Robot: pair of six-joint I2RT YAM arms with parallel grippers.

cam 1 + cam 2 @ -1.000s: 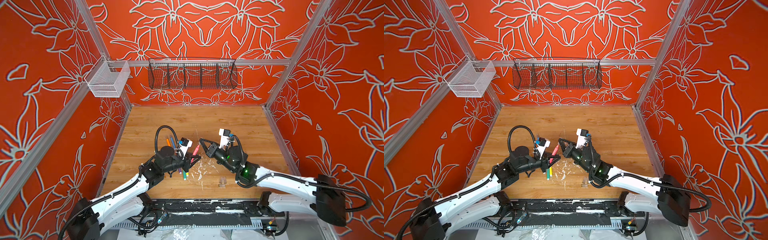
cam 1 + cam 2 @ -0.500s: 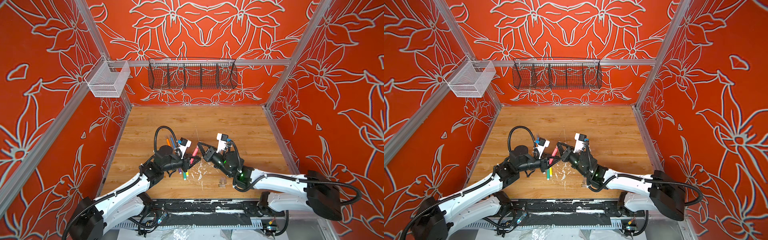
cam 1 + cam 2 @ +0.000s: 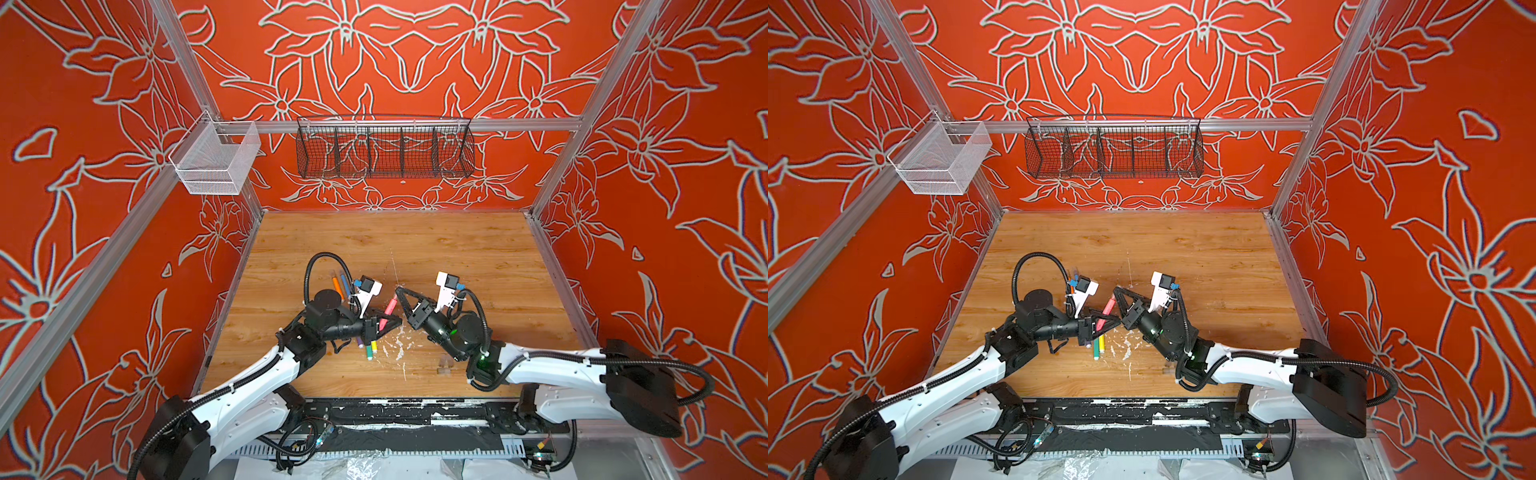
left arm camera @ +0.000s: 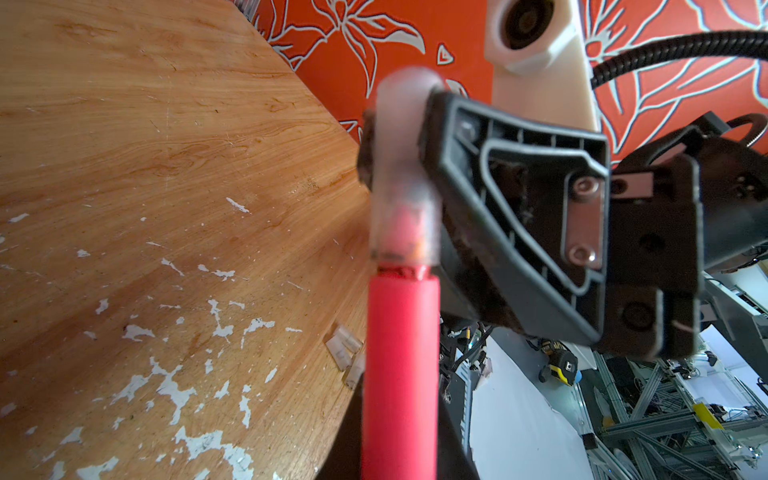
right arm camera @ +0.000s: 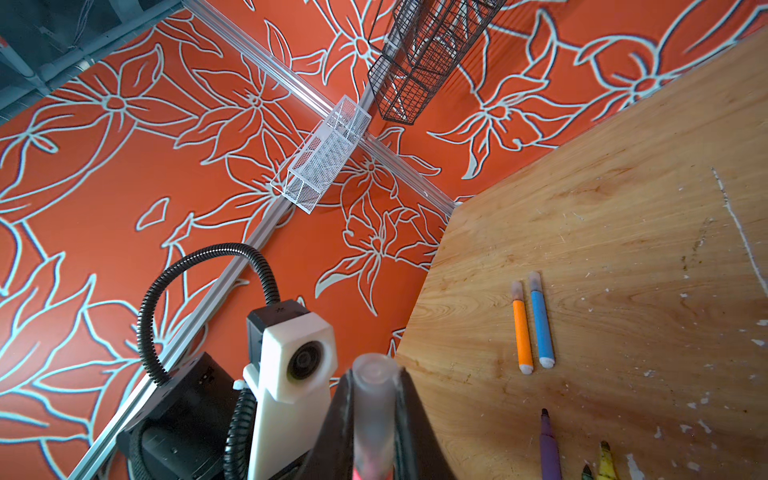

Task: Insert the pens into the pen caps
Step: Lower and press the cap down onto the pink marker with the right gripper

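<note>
1. As the cap [image 4: 403, 166] sits only part-way over the pink pen [image 4: 401, 353] tip, w/ a thin gap to the barrel shoulder in the left wrist view, this insertion is judged not yet finished.
2. Left claw [image 3: 384, 323]: clamped on the pink pen barrel. The pen is held off the table [image 3: 415, 249], tilted up toward the right claw.
3. Right claw [image 3: 400, 291]: clamped narrow on the cap, one finger each side, as seen in the right wrist view.
4. Done, approx: orange pen [image 5: 522, 332] & blue pen [image 5: 541, 328] are laid side by side, parallel, toward the far-left part of the table. A clear cap is seen on each.
5. Left to do: purple pen [image 5: 549, 453], yellow pen [image 5: 606, 461] & green pen [image 5: 587, 471] are laid bare-tipped on the table beside the left claw, on its near side. Est.: 2 of 6 capped, 1 in progress, 3 to go.
6. Spare caps [image 4: 345, 345] are clustered on the table near the right arm. Count can't be told, approx 2-3.
7. White flecks [image 4: 174, 386] on the wood are taken as chipped finish/debris, not caps.
8. Writing: none legible. No brand or label is made out on pens, caps or claws. Background clutter in the left wrist view is too small to be read.
</note>
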